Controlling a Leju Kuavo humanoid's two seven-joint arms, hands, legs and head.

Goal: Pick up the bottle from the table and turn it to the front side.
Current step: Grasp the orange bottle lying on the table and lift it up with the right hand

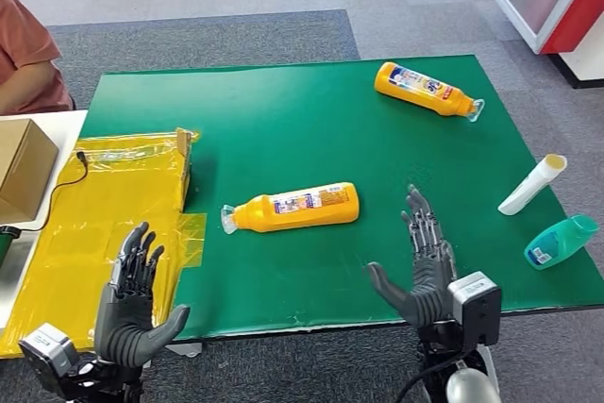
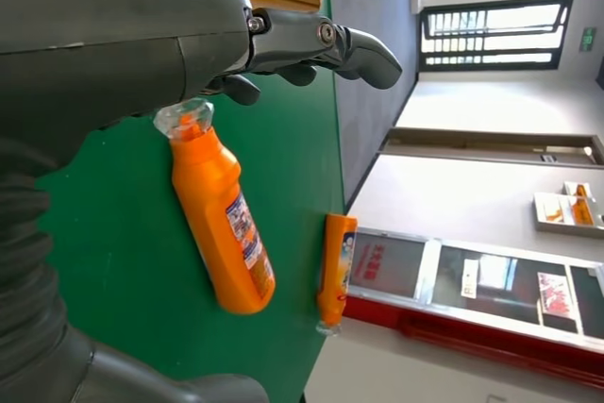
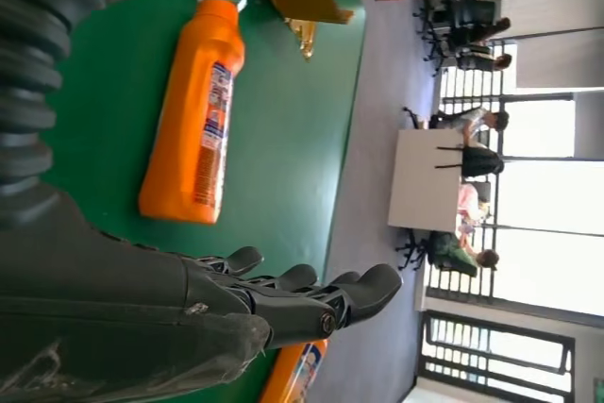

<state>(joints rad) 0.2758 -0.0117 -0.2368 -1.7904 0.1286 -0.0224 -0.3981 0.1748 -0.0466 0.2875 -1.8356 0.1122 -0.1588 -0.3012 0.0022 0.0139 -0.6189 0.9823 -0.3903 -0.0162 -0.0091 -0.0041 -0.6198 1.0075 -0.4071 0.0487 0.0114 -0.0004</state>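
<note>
- Head view: orange bottle [image 1: 297, 207] lies on its side near the middle of the green surface [image 1: 321, 120], clear cap end toward 9 o'clock, label facing up.
- Left hand [image 1: 133, 304] at 7 o'clock, over the near edge by the yellow plastic sheet [image 1: 107, 205]; fingers [image 1: 139, 252] apart, thumb out, holding nothing.
- Right hand [image 1: 427, 271] at 5 o'clock, over the near edge of the green surface, palm turned inward; fingers [image 1: 422, 219] spread, holding nothing.
- Bottle sits between the two hands, further in, apart from both.
- Second orange bottle [image 1: 426, 89] lies on its side at 1 o'clock near the far edge, cap toward 3 o'clock.
- White tube [image 1: 532, 184] and teal bottle [image 1: 562, 239] lie at 3 o'clock, near the right edge, just beside each other.
- Cardboard box [image 1: 22, 169] at 9 o'clock on a white table; black cable [image 1: 64, 186] runs across the yellow sheet.
- Person in a reddish sleeve [image 1: 25, 58] at 10 o'clock.
- Left wrist view: bottle [image 2: 221, 219] near the fingers [image 2: 342, 49], not touching as far as I can tell.
- Right wrist view: bottle [image 3: 195, 115] well clear of the straightened fingers [image 3: 327, 294].
</note>
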